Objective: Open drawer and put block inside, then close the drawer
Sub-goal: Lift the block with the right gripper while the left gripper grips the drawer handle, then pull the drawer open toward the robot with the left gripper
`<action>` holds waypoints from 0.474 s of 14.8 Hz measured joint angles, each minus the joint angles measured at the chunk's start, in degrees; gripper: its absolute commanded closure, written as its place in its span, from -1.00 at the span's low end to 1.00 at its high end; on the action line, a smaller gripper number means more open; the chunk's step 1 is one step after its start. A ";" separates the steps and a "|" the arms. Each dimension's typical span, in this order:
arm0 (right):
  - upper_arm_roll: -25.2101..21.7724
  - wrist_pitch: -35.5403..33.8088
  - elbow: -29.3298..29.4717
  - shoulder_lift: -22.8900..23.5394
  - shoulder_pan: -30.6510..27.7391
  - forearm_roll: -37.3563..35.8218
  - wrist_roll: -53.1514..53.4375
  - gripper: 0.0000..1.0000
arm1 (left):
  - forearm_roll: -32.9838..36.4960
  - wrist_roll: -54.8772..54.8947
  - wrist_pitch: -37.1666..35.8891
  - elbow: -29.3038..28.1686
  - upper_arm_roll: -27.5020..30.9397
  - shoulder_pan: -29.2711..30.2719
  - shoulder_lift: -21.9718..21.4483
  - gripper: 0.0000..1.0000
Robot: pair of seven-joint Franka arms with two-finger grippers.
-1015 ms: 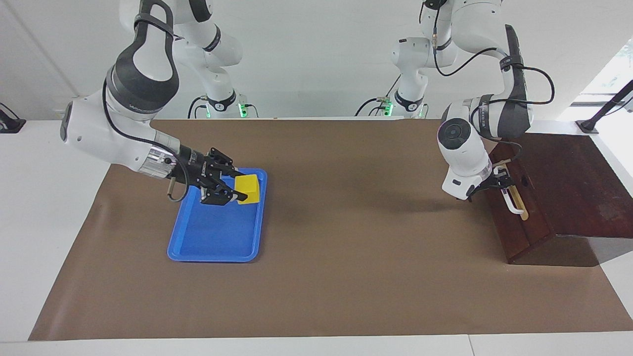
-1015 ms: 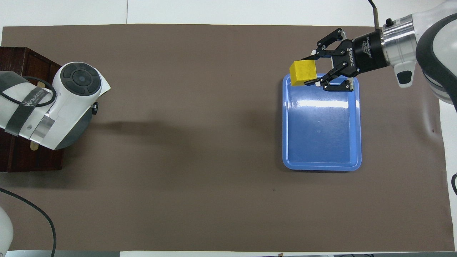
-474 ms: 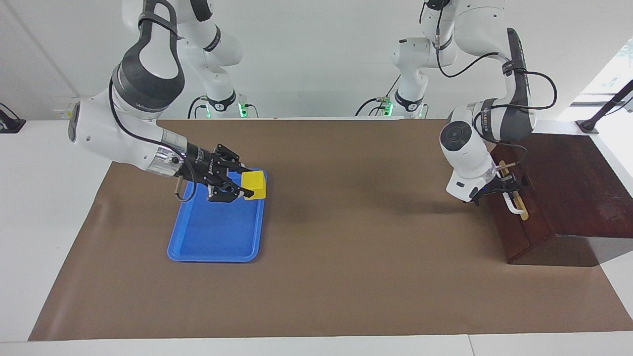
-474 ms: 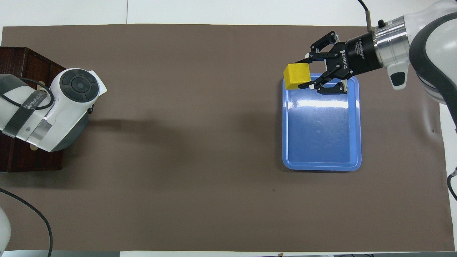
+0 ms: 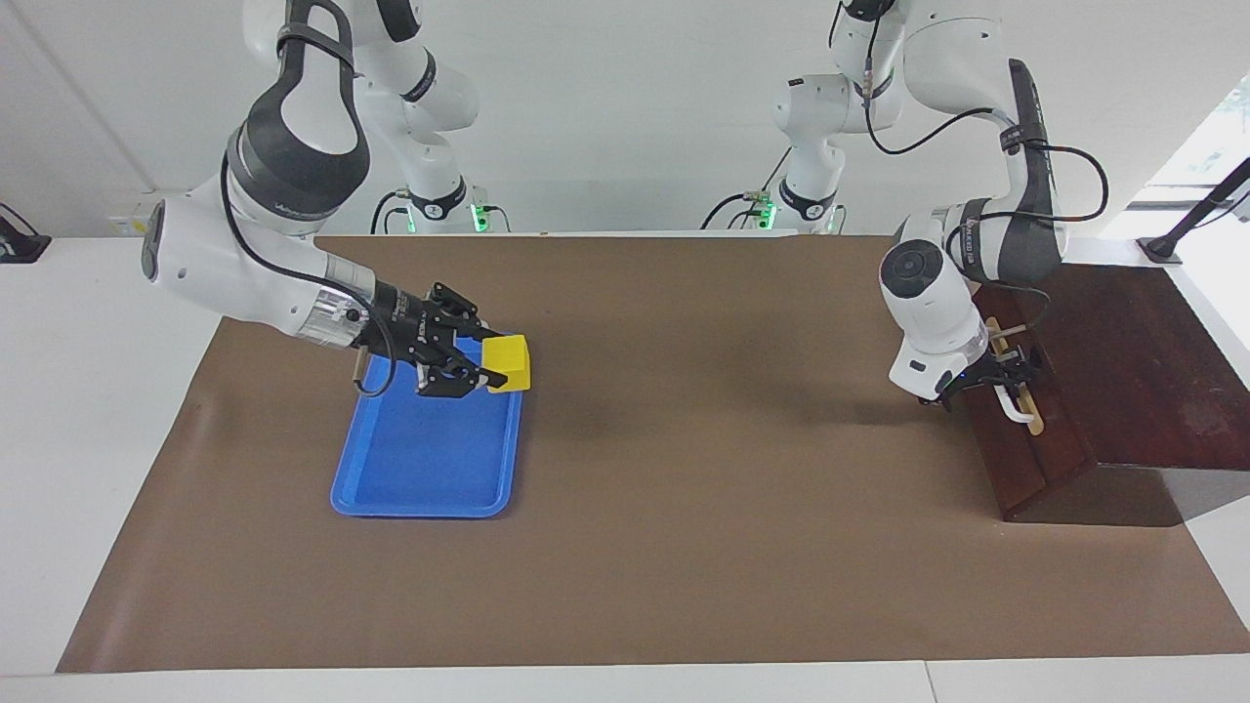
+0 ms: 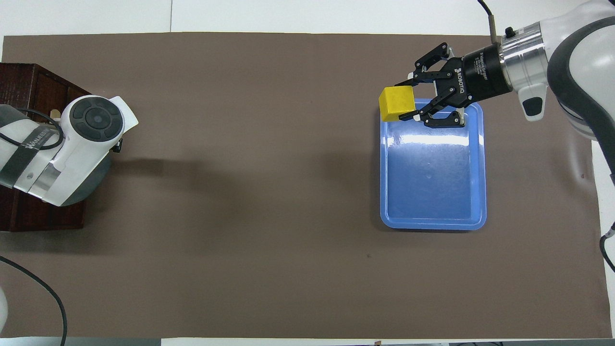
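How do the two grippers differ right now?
The right gripper is shut on the yellow block, raised over the blue tray; the left gripper is open and holds nothing. The right gripper sits at the tray's edge; the left gripper sits at the drawer handle. Both point down at a slant.

Right gripper (image 6: 408,102) is pinching the yellow block (image 6: 397,103) over the corner of the blue tray (image 6: 432,221); left arm's wrist hides the drawer (image 6: 29,86) front.
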 measured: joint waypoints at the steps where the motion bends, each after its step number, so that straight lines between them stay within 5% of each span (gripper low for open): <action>1: 0.01 0.00 0.00 0.00 0.22 0.00 0.00 1.00 | 0.00 0.00 0.83 -0.36 0.00 0.43 0.00 -1.00; 7: 0.02 0.00 0.01 -0.01 1.23 0.00 0.00 1.00 | 0.00 0.00 2.47 -1.35 -0.06 0.73 0.00 -1.00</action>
